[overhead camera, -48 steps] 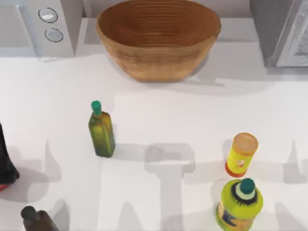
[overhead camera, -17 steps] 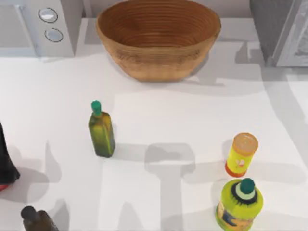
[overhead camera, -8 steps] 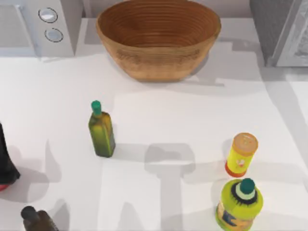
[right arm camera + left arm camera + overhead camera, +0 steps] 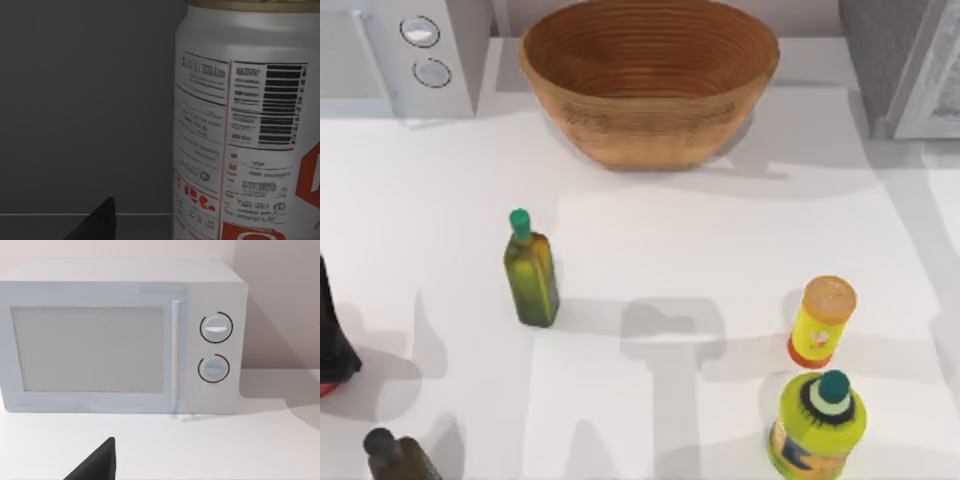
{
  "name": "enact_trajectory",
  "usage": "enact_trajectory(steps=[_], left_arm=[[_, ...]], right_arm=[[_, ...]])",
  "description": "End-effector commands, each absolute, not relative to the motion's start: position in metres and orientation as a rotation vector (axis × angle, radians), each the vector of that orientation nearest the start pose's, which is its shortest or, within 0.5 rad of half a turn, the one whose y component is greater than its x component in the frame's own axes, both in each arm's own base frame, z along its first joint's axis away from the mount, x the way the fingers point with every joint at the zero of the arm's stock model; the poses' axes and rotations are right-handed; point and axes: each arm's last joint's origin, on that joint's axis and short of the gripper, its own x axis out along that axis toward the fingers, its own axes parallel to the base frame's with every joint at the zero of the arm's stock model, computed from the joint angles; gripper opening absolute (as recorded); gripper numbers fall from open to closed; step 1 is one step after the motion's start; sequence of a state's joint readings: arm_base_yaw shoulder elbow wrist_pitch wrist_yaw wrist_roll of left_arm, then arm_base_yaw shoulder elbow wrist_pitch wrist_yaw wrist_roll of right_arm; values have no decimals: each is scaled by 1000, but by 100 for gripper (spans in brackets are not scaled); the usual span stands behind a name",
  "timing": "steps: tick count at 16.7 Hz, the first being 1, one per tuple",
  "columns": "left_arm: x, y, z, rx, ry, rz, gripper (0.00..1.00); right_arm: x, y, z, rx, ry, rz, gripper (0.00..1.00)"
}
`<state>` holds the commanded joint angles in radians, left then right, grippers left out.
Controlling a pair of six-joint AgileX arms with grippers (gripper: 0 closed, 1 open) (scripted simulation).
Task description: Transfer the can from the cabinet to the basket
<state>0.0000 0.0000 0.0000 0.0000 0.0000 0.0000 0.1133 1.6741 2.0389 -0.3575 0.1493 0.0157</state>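
Note:
The can (image 4: 245,130), silver-white with red markings and small print, stands upright and very close in the right wrist view, against a dark grey inner wall. A dark part of my right gripper (image 4: 97,222) shows just beside the can. The cabinet (image 4: 880,50) is the grey box at the table's far right corner, with its pale door (image 4: 935,90) swung outward. The basket (image 4: 645,130), wide, tan and ribbed inside, sits at the back middle and holds nothing. A dark part of my left gripper (image 4: 95,465) hangs above the table, facing the microwave.
A white microwave (image 4: 420,50) with two knobs fills the back left corner. A green bottle (image 4: 530,275) stands left of centre. A yellow tube with an orange lid (image 4: 823,320) and a yellow-green bottle (image 4: 820,425) stand front right. A dark bottle (image 4: 395,455) stands front left.
An arm's shadow has come onto the table near the cabinet. The basket, the bottles and the tube have stayed where they were.

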Motion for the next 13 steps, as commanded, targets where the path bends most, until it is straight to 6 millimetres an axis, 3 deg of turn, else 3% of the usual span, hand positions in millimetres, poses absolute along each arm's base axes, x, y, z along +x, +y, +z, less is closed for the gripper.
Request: enact_trajectory(steps=[5,13], left_arm=[[106,-1,160,0,0,0,100],[106,-1,160,0,0,0,100]], right_arm=[[363,44,507,1,-6,-17,100],[410,43,509,1,-10,-18,100]])
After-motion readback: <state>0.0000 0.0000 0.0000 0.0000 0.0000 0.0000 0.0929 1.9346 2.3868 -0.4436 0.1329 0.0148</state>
